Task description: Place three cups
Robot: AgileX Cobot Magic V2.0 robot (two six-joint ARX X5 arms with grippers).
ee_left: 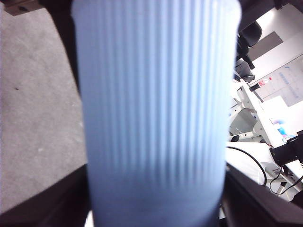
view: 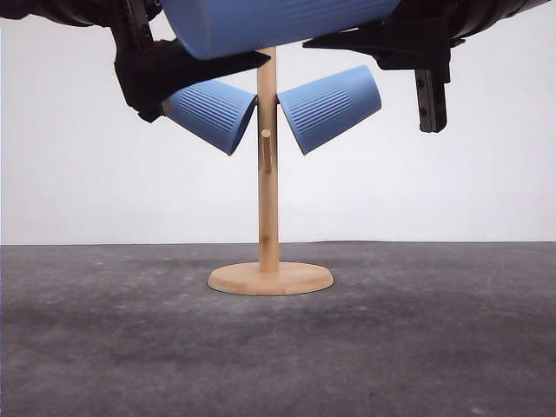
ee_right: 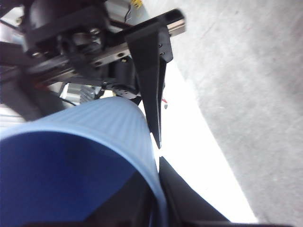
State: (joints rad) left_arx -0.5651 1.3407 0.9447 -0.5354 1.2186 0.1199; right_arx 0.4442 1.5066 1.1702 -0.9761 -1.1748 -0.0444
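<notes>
Two cups [view: 221, 111] on stand [view: 268, 208] pegs; third cup [view: 278, 24] aloft

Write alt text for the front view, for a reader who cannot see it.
Two light-blue ribbed cups hang tilted on the pegs of a wooden stand on a dark grey table. A third blue cup lies sideways at the top of the view, above the stand, with black gripper parts on either side.

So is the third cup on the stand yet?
No. Two cups hang on the stand; the third cup lies sideways above it.
</notes>
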